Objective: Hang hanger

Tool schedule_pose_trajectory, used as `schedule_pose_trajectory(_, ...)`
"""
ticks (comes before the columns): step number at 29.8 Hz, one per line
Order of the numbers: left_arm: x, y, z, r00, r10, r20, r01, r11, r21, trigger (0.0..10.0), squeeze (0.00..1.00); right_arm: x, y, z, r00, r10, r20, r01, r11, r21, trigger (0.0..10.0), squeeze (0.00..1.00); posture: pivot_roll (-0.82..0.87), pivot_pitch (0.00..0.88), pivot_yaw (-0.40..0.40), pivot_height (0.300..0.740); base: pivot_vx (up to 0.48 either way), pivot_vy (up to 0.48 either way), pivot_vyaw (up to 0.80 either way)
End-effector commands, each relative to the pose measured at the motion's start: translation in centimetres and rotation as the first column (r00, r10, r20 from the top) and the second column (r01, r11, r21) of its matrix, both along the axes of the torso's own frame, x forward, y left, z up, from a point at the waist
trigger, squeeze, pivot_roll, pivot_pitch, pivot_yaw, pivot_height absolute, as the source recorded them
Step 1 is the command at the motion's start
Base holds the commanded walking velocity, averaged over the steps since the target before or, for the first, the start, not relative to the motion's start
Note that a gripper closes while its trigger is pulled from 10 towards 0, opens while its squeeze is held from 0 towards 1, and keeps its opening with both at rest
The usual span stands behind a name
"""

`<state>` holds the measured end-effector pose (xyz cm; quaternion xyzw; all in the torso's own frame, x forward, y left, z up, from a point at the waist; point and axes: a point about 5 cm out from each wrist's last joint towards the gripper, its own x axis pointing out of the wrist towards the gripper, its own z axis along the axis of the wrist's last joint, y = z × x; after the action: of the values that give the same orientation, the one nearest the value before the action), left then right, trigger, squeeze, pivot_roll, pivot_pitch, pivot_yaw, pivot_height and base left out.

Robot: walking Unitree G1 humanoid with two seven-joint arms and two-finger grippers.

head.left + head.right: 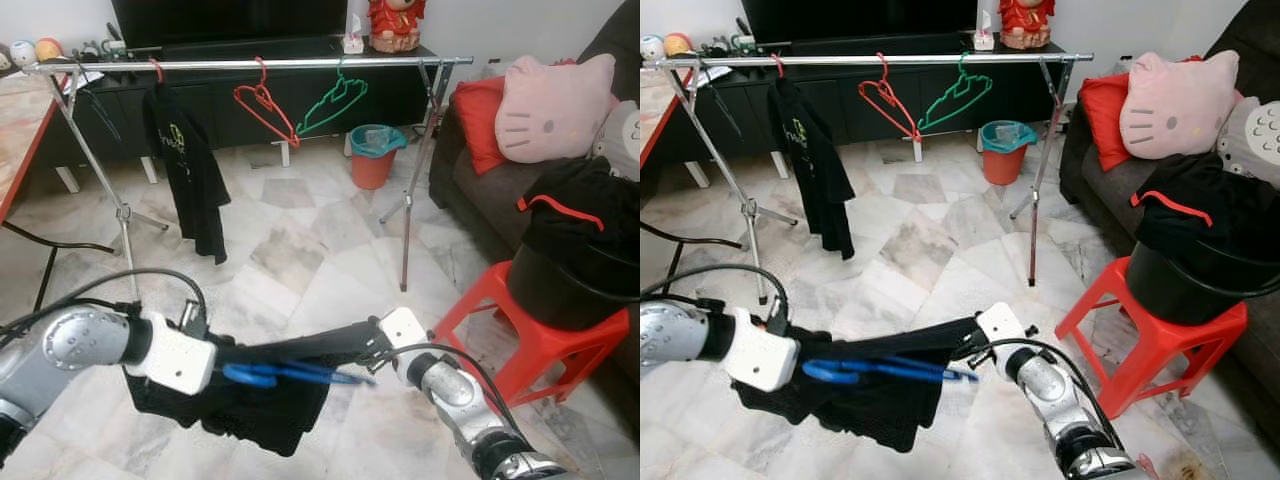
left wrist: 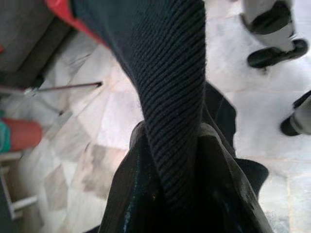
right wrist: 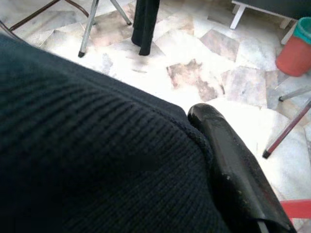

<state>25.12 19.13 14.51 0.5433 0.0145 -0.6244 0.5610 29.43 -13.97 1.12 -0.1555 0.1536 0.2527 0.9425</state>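
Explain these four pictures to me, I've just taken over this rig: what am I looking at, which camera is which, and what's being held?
The two wide pictures come from the robot's head, looking down at its silver arms. The two close ones look along each wrist's black fingers. Between them, the left gripper and right gripper stretch a black knit garment on a blue hanger; both are shut on the cloth. Ahead stands the clothes rail, carrying a black shirt, a red hanger and a green hanger.
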Motion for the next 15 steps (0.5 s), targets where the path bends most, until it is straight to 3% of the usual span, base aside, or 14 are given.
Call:
schedule_pose_trajectory(1, -0.3, -1.0, 0.5, 0.997, -0.065, 0.029, 0.065, 0.998, -0.007, 10.0, 0.0, -0.4, -0.8, -0.7, 0.998, -0.052, -0.041, 0.052, 0.999, 0.0, 0.0, 0.0, 0.07, 0.0, -0.027, 0.74, 0.0, 0.0, 0.0)
schedule_pose_trajectory(6, 0.2, -1.8, 1.0, 0.995, -0.064, 0.075, 0.069, 0.996, -0.058, 10.0, 0.0, -0.9, -0.6, -1.2, 0.996, -0.032, -0.078, 0.032, 0.999, -0.008, 0.0, 0.0, 0.06, 0.0, -0.029, 0.74, 0.0, 0.0, 0.0)
schedule_pose_trajectory(12, 0.1, -2.3, 1.2, 0.991, -0.107, 0.085, 0.112, 0.992, -0.058, 10.0, 0.0, -1.6, -0.3, -2.0, 0.993, -0.022, -0.117, 0.022, 1.0, -0.001, 0.0, 0.0, 0.07, 0.0, -0.033, 0.74, 0.0, 0.0, 0.0)
schedule_pose_trajectory(13, 0.0, -2.4, 1.2, 0.991, -0.11, 0.08, 0.115, 0.992, -0.058, 10.0, 0.0, -1.6, -0.3, -2.0, 0.993, -0.024, -0.118, 0.024, 1.0, 0.0, 1.6, 0.0, 0.07, 0.0, -0.033, 0.74, 0.0, 0.0, 0.0)
schedule_pose_trajectory(14, -0.1, -2.5, 1.2, 0.992, -0.112, 0.066, 0.116, 0.992, -0.054, 10.0, 0.0, -1.6, -0.3, -2.0, 0.992, -0.03, -0.12, 0.03, 1.0, 0.003, 4.3, 0.0, 0.07, 0.0, -0.034, 0.74, 0.0, 0.0, 0.0)
schedule_pose_trajectory(15, -0.1, -2.5, 1.1, 0.992, -0.112, 0.062, 0.115, 0.992, -0.051, 10.0, 0.0, -1.6, -0.3, -2.0, 0.992, -0.033, -0.122, 0.034, 0.999, 0.005, 10.0, 0.0, 0.07, 0.0, -0.034, 0.74, 0.0, 0.0, 0.0)
